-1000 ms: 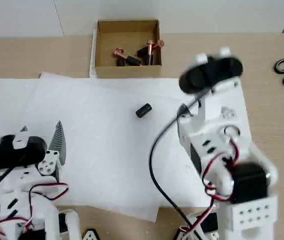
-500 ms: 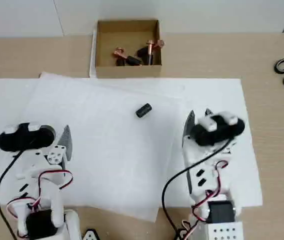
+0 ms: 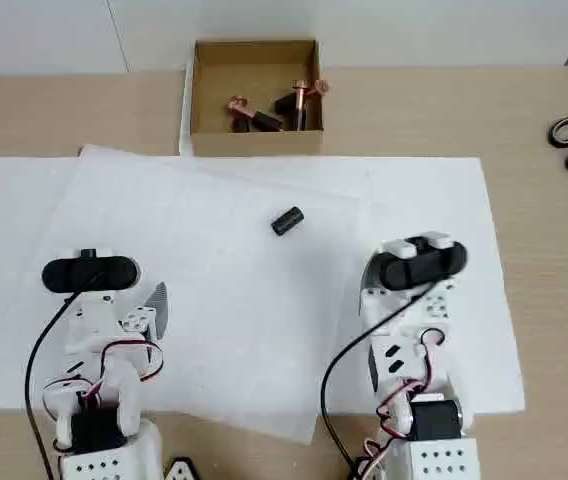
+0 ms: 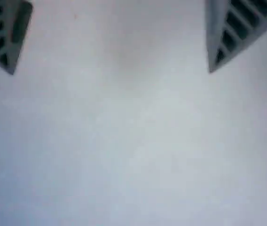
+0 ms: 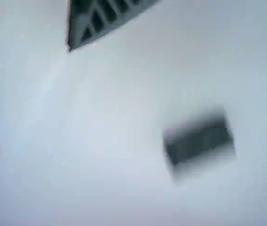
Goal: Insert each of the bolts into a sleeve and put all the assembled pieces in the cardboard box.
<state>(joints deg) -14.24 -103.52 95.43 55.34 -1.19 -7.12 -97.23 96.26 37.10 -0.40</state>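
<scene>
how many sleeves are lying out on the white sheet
1. The black sleeve lies near the middle of the white sheet, short of the cardboard box. Parts of the sheet are covered, so another could be hidden.

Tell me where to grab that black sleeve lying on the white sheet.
Probably from straight above, closing across the middle of the sleeve, on its curved sides. It lies on its side on the sheet, slightly slanted, with nothing beside it, so match that slant.

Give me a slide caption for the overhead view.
One black sleeve lies alone on the white sheet; bolt-and-sleeve pieces sit in the cardboard box beyond it.
</scene>
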